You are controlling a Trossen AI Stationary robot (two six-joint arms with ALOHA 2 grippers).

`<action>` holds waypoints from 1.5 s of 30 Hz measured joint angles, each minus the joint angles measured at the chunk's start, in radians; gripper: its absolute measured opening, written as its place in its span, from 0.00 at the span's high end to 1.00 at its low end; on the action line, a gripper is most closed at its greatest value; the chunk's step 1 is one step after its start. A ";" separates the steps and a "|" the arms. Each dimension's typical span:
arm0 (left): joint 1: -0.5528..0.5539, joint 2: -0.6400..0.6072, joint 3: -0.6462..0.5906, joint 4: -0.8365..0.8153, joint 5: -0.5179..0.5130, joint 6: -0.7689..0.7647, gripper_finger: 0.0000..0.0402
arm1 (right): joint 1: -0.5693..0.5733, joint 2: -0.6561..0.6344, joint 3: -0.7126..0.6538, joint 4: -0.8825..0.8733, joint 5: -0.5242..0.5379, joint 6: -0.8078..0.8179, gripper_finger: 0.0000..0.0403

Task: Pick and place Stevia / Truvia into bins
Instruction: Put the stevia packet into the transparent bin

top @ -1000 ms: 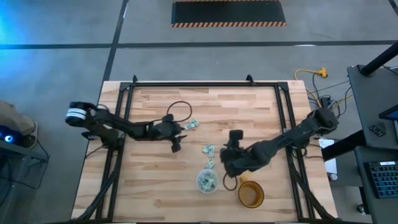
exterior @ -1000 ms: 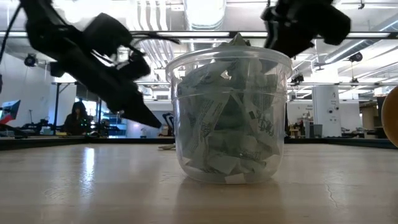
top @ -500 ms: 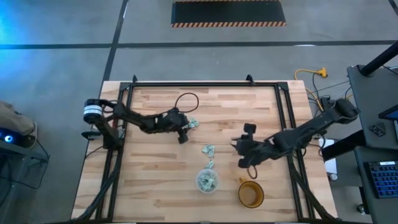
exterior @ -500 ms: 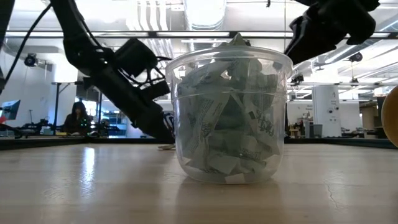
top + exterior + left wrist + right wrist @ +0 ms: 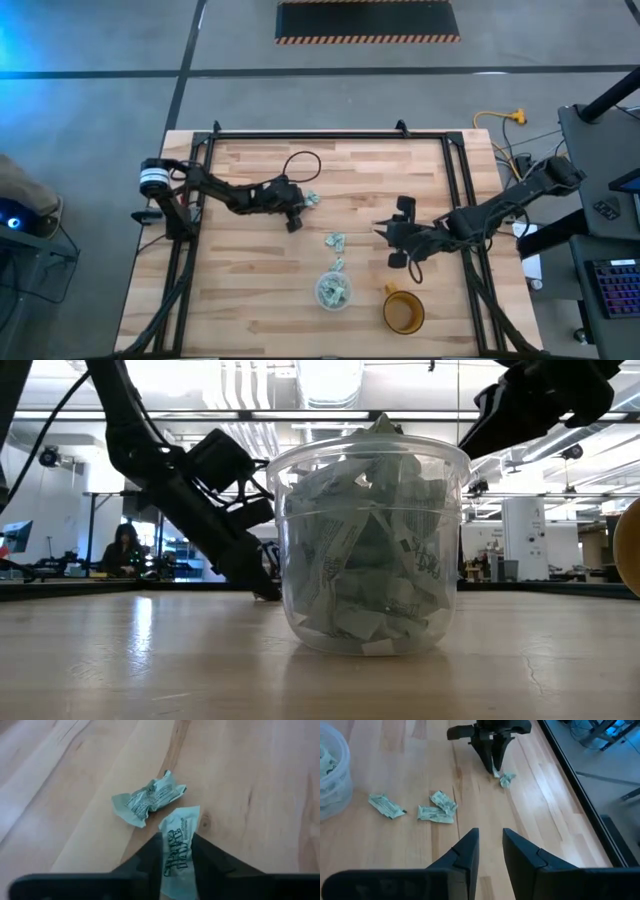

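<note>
Now the left end effector [image 5: 297, 212] is closing its fingers around one Stevia sachet [image 5: 178, 851], lower and nearer the crumpled sachet [image 5: 148, 799] than before. Meanwhile the right end effector [image 5: 489, 851] has withdrawn from the cup [image 5: 334, 291] toward the right; its fingers stand slightly apart, empty. Four other loose sachets [image 5: 436, 808] lie on the wooden desk [image 5: 250, 290]. Concrete floor [image 5: 100, 110] surrounds it.

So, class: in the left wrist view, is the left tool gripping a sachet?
Not yet, the left tool is still closing its two fingers around a printed sachet.
</note>
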State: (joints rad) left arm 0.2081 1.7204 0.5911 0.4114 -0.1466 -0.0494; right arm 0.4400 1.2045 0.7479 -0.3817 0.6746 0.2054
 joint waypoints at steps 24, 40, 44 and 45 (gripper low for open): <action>-0.233 -0.147 0.020 0.053 0.319 0.015 0.97 | 0.000 0.001 -0.002 0.007 0.002 0.000 0.84; -0.412 -0.115 0.182 0.110 0.356 0.152 0.97 | 0.000 0.002 -0.003 0.029 0.006 -0.008 0.84; -0.433 -0.095 0.215 0.104 0.384 0.170 0.97 | 0.000 0.002 -0.004 0.033 0.006 -0.007 0.84; -0.437 -0.083 0.229 0.115 0.386 0.171 0.97 | 0.000 0.002 -0.004 0.034 0.006 -0.007 0.84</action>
State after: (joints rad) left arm -0.2293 1.6372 0.8198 0.5262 0.2390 0.1220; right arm 0.4400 1.2060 0.7437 -0.3477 0.6804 0.1980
